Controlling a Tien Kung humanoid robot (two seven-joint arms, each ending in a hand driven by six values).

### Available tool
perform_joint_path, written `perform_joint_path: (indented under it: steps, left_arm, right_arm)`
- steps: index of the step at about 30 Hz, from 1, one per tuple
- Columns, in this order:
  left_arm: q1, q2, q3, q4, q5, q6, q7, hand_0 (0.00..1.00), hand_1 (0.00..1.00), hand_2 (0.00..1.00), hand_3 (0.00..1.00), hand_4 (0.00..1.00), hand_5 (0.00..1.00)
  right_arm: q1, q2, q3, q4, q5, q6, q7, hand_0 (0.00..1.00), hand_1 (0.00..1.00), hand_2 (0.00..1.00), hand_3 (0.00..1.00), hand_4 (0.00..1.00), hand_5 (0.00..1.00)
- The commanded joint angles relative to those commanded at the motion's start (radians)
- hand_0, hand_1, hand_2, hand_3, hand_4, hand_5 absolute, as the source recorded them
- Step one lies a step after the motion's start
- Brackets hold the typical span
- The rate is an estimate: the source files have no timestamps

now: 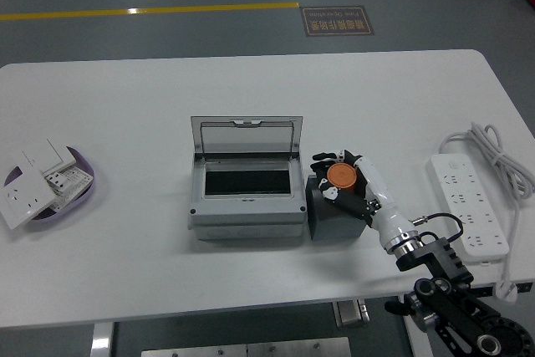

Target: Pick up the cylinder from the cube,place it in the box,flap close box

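Observation:
An orange cylinder (341, 175) sits on top of a dark cube (335, 215) just right of the grey box (246, 221). The box's lid (246, 135) stands open and its dark inside shows. My right hand (354, 181) reaches in from the lower right, and its fingers are curled around the cylinder on the cube's top. The cylinder rests on the cube. My left arm is out of view.
A purple dish (82, 192) with white switch plates and sockets lies at the left edge. A white power strip (468, 203) with its cable lies at the right edge. The table's near edge runs just below the box.

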State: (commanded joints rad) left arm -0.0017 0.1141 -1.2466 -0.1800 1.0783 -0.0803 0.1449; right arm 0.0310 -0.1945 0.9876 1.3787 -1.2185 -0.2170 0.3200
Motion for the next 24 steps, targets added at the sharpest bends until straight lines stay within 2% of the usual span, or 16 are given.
perform_joint_path:
  steps: [1,2,7,8,16,20,24]
  left_arm:
    - [0.0,0.0,0.0,0.0,0.0,0.0,0.0,0.635,0.661,0.581,0.67,0.721,0.304]
    - [0.0,0.0,-0.001,0.0,0.0,0.0,0.0,0.635,0.661,0.581,0.669,0.721,0.304]
    - [0.0,0.0,0.0,0.0,0.0,0.0,-0.002,0.635,0.661,0.581,0.669,0.721,0.304]
    - [0.0,0.0,0.0,0.0,0.0,0.0,-0.002,0.635,0.661,0.582,0.662,0.721,0.302]
    - [0.003,-0.002,-0.004,0.0,0.002,0.0,-0.001,0.635,0.661,0.582,0.66,0.722,0.305]
    - [0.003,-0.001,-0.005,0.0,0.005,0.0,0.0,0.635,0.661,0.582,0.661,0.721,0.304]
    - [0.0,-0.001,-0.006,0.0,0.009,0.0,0.001,0.635,0.661,0.582,0.661,0.721,0.304]
  right_arm:
    - [0.0,0.0,-0.001,0.0,-0.001,-0.002,0.001,0.375,0.38,0.466,0.397,0.062,0.002]
    - [0.001,0.001,-0.001,0.001,-0.001,-0.003,0.001,0.238,0.265,0.344,0.263,0.002,0.002]
    - [0.006,0.005,0.009,0.013,-0.008,-0.021,0.009,0.238,0.265,0.344,0.263,0.002,0.002]
    - [0.007,0.006,0.013,0.016,-0.01,-0.024,0.01,0.192,0.227,0.283,0.23,0.002,0.002]
    - [0.047,0.002,0.037,0.059,-0.049,-0.064,0.001,0.181,0.217,0.28,0.221,0.002,0.002]
    - [0.097,0.006,0.003,0.07,-0.093,-0.073,-0.032,0.173,0.216,0.281,0.221,0.002,0.002]
    - [0.171,0.024,-0.068,0.061,-0.169,-0.057,-0.094,0.173,0.216,0.281,0.221,0.002,0.002]
